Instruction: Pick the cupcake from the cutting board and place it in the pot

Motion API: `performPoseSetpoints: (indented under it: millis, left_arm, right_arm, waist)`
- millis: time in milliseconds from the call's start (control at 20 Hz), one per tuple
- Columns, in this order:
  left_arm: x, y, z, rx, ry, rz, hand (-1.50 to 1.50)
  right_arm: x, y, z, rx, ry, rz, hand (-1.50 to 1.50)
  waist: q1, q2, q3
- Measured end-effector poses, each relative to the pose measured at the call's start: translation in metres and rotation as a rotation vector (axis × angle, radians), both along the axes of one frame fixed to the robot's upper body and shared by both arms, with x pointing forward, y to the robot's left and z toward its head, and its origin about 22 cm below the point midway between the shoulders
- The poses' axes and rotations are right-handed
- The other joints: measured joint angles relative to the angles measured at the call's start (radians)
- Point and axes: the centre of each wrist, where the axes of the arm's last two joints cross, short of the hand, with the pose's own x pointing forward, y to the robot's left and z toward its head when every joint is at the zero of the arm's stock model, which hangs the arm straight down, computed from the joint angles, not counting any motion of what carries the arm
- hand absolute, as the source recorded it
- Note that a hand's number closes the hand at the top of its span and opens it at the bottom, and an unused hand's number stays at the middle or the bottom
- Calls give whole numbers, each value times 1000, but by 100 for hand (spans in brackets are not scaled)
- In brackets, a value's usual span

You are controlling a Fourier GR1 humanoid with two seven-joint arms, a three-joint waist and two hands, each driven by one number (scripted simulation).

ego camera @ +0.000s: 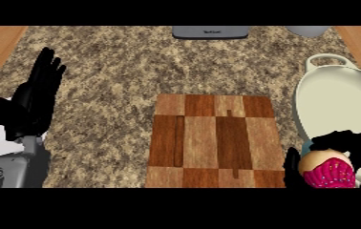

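Right hand [337, 140] curled round cupcake [325, 170] at 5 o'clock, just off cutting board [211, 142]. I'd carry it toward 12 o'clock, centre over pot [328, 104], lower before opening. Left hand [38, 94] open, 9 o'clock.

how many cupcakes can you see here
1: the cupcake is in the right hand at lower right, beside the cutting board, near the pot. No others show.

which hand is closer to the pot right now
Right. The right hand, curled round the cupcake, sits at the near edge of the pot. The left hand rests open at the far left of the counter, beyond the cutting board.
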Motion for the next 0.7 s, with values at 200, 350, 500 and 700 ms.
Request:
performPoseSetpoints:
  millis: [200,350,500,700]
  left_arm:
    - [-3,1,-6,0,0,-5,0]
    - [-4,-1,-5,0,-1,-5,0]
    - [-3,-2,-3,-2,-3,-6,0]
    - [-2,0,0,3,-4,-12,0]
  right_arm:
    - [14,-18,-1,36,-1,-35,150]
    - [25,-32,-3,107,-27,-22,150]
    - [35,-67,-9,35,-29,-53,150]
    - [57,-117,-19,-84,-5,-131,150]
  waist:
    - [3,2,1]
    - [2,1,2]
    - [1,1,1]
    - [6,2,0]
